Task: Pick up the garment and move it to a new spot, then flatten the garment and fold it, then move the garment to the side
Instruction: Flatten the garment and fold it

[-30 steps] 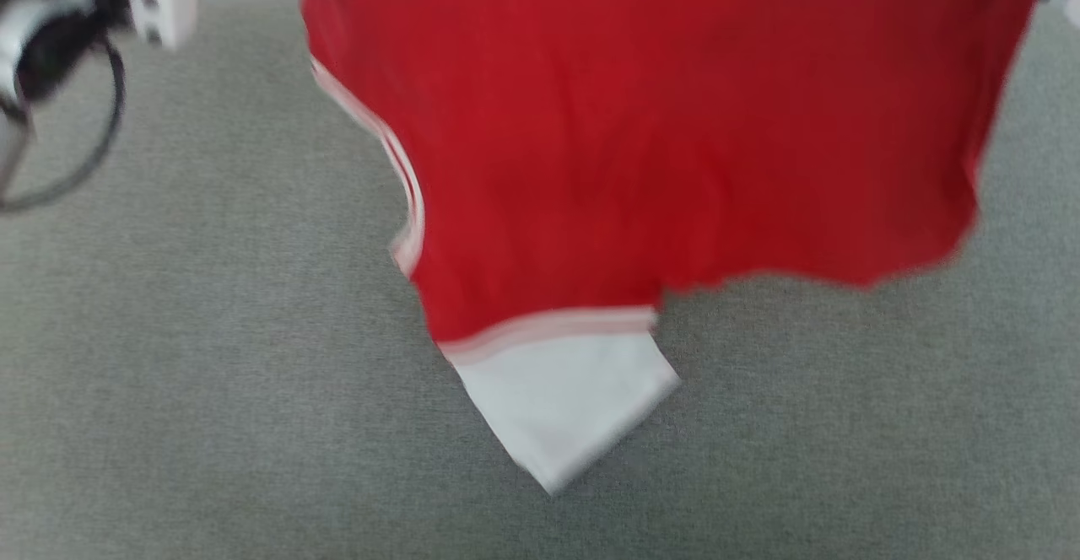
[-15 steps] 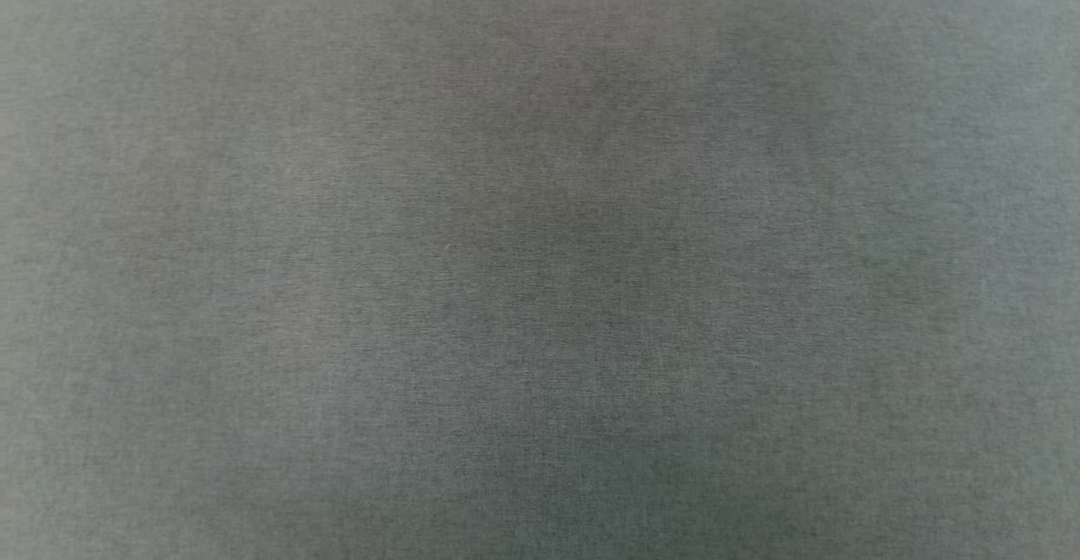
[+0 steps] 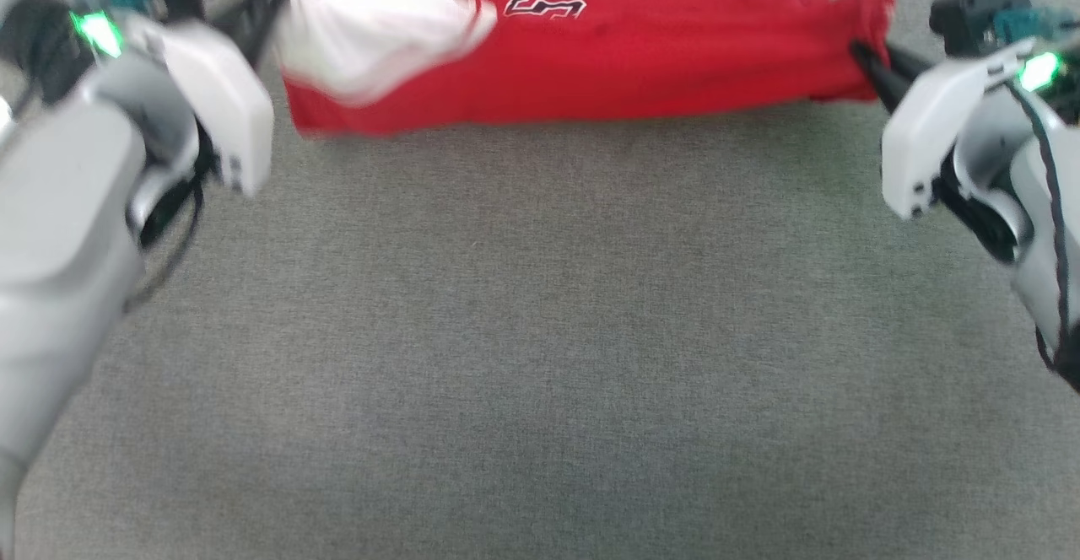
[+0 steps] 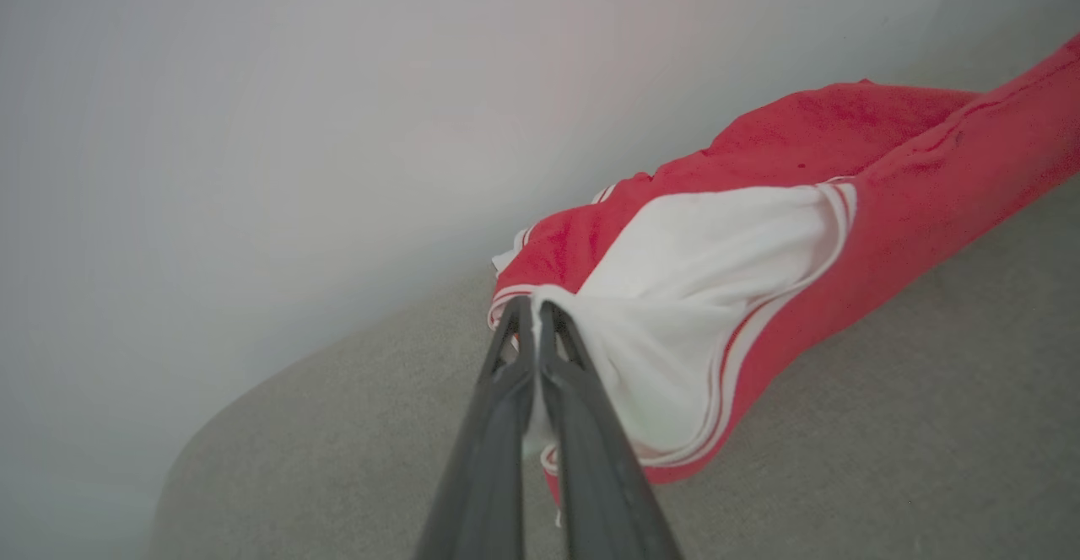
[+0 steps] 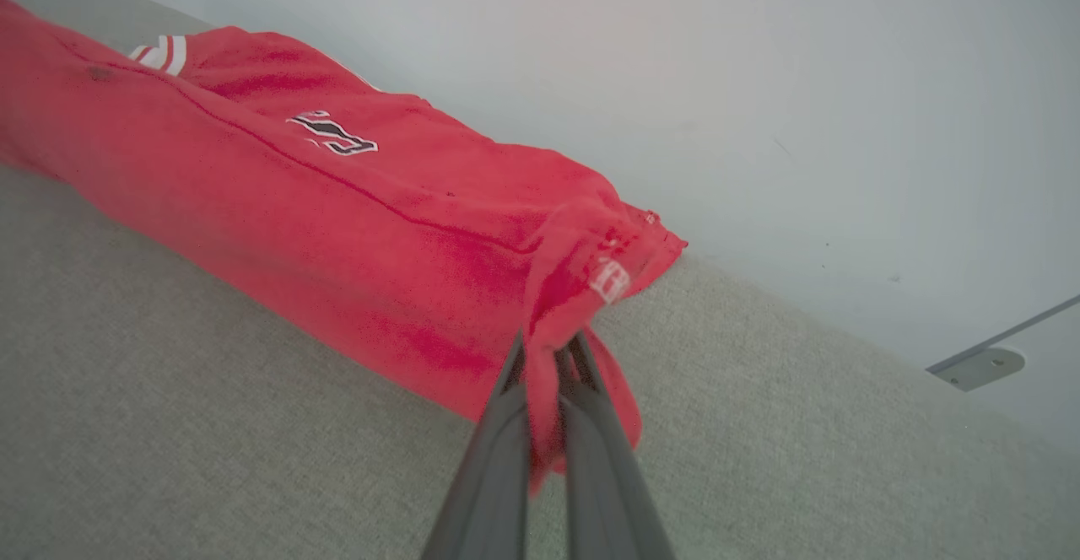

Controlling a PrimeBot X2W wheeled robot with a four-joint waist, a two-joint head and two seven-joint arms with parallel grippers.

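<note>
1. The garment (image 3: 641, 62) lies along the far edge of the bench (image 3: 540, 332), spanned between both tools, close to a pale wall (image 5: 759, 79).
2. The left tool (image 4: 533, 315) is pressed together on the edge of the white sleeve (image 4: 700, 290); the right tool (image 5: 548, 353) is clamped on a bunched red corner at the opposite end.
3. The bench is covered in grey, finely woven cloth.
4. The garment is presented as thin red jersey gathered into a long band, with striped trim and a small black-and-white logo (image 3: 544, 8).
</note>
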